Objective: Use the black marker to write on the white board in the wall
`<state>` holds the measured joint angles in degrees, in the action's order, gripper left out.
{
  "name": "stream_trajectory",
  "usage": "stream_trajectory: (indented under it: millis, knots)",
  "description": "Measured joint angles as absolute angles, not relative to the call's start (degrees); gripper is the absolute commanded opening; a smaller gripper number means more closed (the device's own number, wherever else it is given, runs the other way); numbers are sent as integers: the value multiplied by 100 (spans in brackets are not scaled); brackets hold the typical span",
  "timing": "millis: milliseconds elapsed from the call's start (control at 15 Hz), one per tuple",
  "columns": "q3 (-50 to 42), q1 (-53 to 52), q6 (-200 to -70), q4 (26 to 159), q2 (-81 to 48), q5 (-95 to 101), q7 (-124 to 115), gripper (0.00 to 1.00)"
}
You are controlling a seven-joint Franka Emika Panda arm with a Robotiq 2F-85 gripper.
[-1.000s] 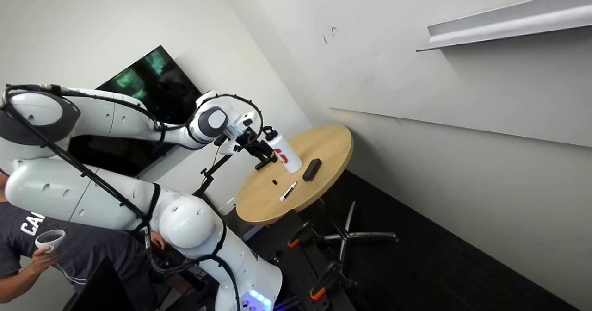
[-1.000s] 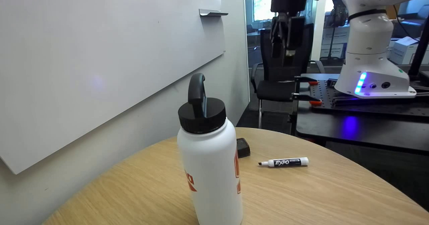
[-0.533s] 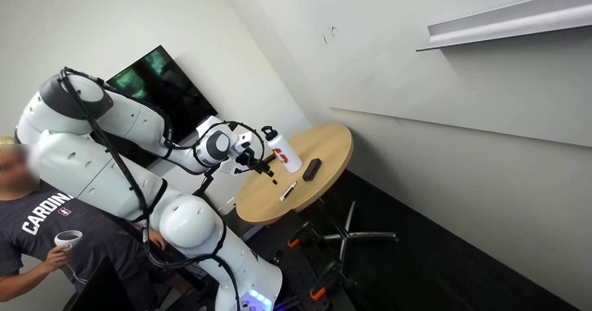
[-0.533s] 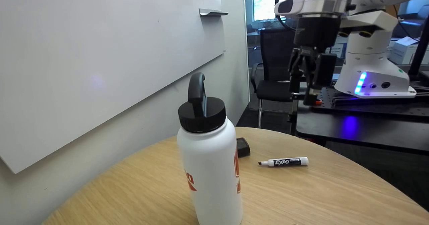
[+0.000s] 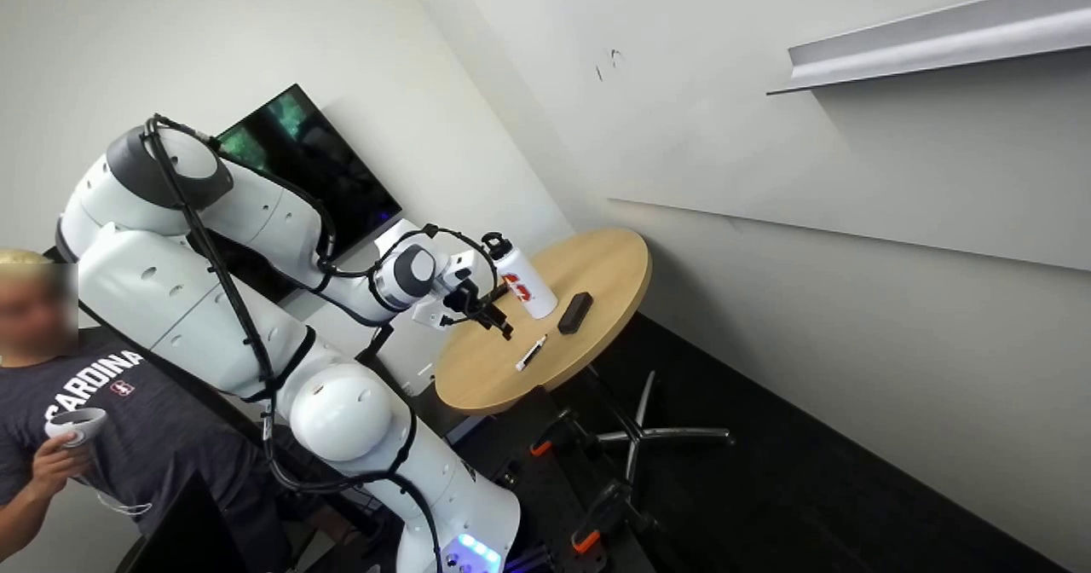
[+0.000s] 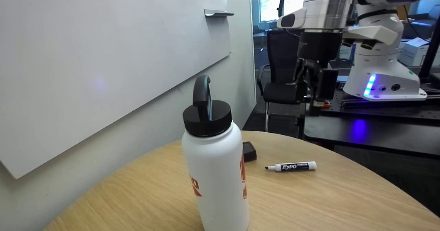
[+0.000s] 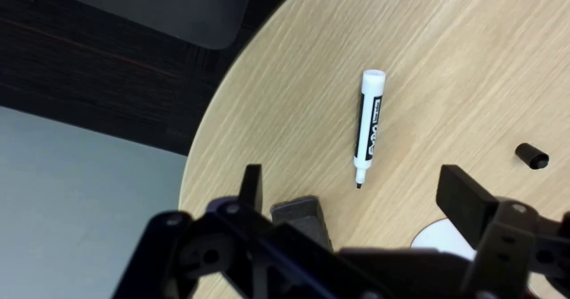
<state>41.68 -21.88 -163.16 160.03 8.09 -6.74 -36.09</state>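
Spread wide, the hand [image 7: 350, 187] hangs above the round wooden surface [image 6: 309, 203], its two black fingers [image 7: 465, 201] well apart and reaching down toward it. On that surface the marker [image 7: 368, 116] lies on its side, uncapped, a white barrel with a black EXPO label and a dark tip. Seen from the wrist, the tip shows between the two fingers, and the barrel stretches away beyond them. A small black cap [image 7: 531, 155] rests on the surface, well apart from the marker, while a dark block [image 7: 303, 214] lies near the marker's tip end, partly covered by the hand in the wrist view. Near the block a white bottle [image 6: 216, 176] with a black looped lid and red markings stands upright. A pale curved shape [image 7: 438, 239] shows beside a finger in the wrist view; it may belong to the bottle, though too little is visible to be sure. In both exterior views the white board [image 5: 724, 138] spans the wall, bearing a few small black strokes [image 5: 608, 63], and a grey ledge [image 5: 938, 36] juts from its face. Behind the white arm [image 5: 341, 411], in an exterior view, a person [image 5: 170, 454] holds a white object.
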Motion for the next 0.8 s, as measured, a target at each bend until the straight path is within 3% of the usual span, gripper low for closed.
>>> stream_trajectory:
  millis: [800]
  knots:
    - [4760, -1591, -16666, 15880, 521, 983, -5285, 100]
